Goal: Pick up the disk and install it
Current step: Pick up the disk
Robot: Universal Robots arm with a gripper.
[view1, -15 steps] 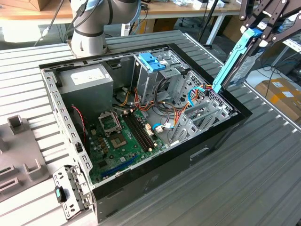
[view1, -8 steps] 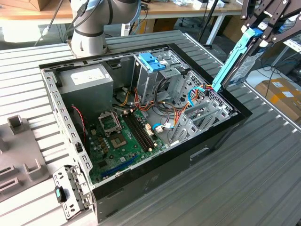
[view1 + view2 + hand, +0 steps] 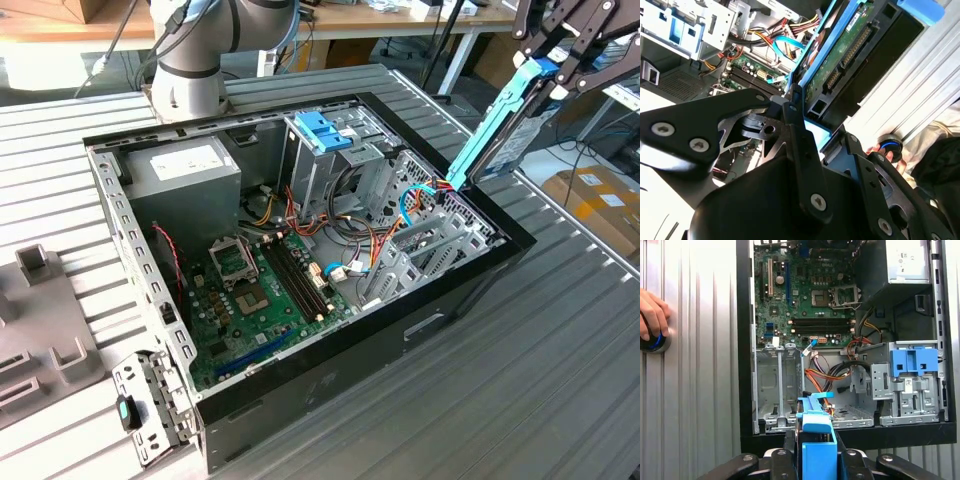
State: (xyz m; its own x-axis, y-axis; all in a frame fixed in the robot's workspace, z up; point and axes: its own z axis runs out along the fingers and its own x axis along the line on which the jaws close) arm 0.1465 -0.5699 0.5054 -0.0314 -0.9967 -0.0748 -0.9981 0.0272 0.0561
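My gripper (image 3: 556, 68) is shut on the disk (image 3: 503, 128), a flat drive with blue plastic rails. In the exterior view the disk hangs tilted, lower end down, over the edge of the open computer case (image 3: 440, 325) on the exterior view's right. The second wrist view shows the disk's (image 3: 840, 57) green circuit-board underside, with a black finger (image 3: 796, 125) pressed against its blue rail. In the first wrist view the disk's blue rail (image 3: 817, 437) stands edge-on between the fingers, above an empty metal bay (image 3: 777, 387) in the case.
Inside the case are a motherboard (image 3: 255, 290), a grey power supply (image 3: 185, 165), a metal drive cage with a blue handle (image 3: 325, 130) and loose cables (image 3: 375, 245). A person's hand (image 3: 651, 310) rests on a blue-lit button (image 3: 656, 342) on the slatted table. A grey fixture (image 3: 40, 300) lies on the exterior view's left.
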